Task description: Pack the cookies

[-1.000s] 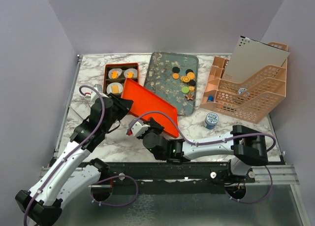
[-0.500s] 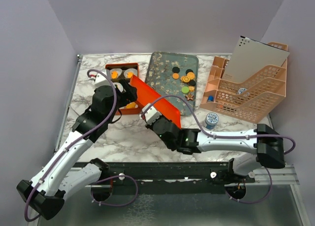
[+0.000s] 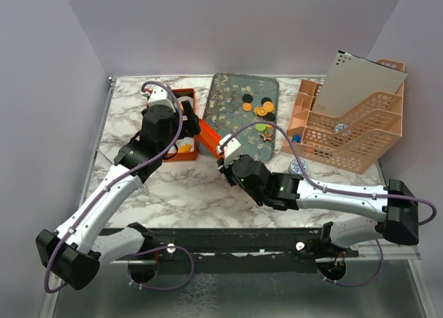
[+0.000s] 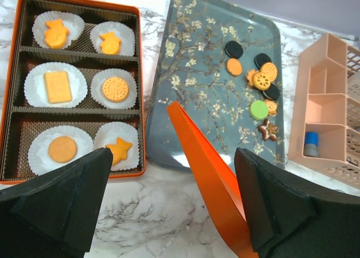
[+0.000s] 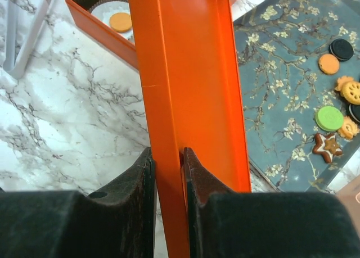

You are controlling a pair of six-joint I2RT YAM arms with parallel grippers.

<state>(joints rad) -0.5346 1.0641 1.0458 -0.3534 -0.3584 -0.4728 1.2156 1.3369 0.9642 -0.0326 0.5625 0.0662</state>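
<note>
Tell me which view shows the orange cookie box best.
The left wrist view: the orange cookie box lies almost whole below it, cookies in all six cups. In the top external view the left arm hides most of the box; the right wrist view catches one corner behind the orange lid.

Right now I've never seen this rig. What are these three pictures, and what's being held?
Two robot arms are bolted at the near edge of a marble table, each ending in a two-finger gripper. The top view looks down from above and behind them. The other two pictures come from cameras on each wrist, so the black shapes at the bottom are that arm's own fingers. On the table: an orange box with six cookies in white paper liners, a floral tray with loose cookies, a peach organiser and a small round tin. The right gripper pinches the edge of the orange lid, held up between box and tray. The left gripper is open and holds nothing.
</note>
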